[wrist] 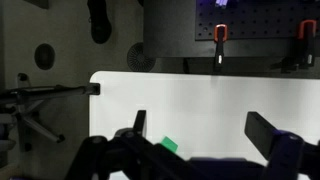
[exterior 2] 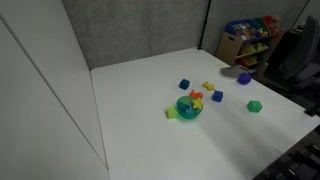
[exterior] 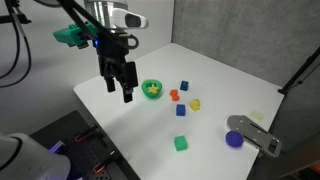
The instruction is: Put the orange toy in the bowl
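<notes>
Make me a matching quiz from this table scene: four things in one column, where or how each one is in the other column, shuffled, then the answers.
Column one
1. green bowl
2. orange toy
3. purple round object
4. gripper

Column two
A. open, above the table, holding nothing
B. next to a grey object near the table's edge
C. has a yellow item inside
D. lying on the table close beside the green bowl

Pairs: 1-C, 2-D, 3-B, 4-A
</notes>
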`<state>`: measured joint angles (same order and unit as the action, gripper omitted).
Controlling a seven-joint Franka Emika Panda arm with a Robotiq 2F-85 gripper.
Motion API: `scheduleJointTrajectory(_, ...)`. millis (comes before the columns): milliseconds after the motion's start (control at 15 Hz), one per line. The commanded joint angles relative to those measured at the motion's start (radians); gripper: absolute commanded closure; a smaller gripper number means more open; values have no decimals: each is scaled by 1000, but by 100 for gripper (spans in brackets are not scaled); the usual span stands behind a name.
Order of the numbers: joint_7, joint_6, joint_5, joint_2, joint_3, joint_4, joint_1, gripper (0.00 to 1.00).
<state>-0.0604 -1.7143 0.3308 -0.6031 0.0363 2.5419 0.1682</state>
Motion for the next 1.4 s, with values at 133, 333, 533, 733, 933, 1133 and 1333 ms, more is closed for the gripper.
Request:
scheduleJointTrajectory(133,10,6,9,0,20,-2,-24,0)
scheduleJointTrajectory(333,14,7,5,9,20,-11,-26,0)
scheduleJointTrajectory(533,32,3,-14,43,16,-41,-40,0)
scheduleJointTrajectory(733,65,-27,-46,106,3,-77,-68,0)
scheduleJointTrajectory(933,101,-88,-100,185,1,-126,-93,0)
scheduleJointTrajectory(1133,123,-171,-155,276,0,-179,-106,0)
scheduleJointTrajectory(1333,162,-276,-202,386,-7,-242,-112,0)
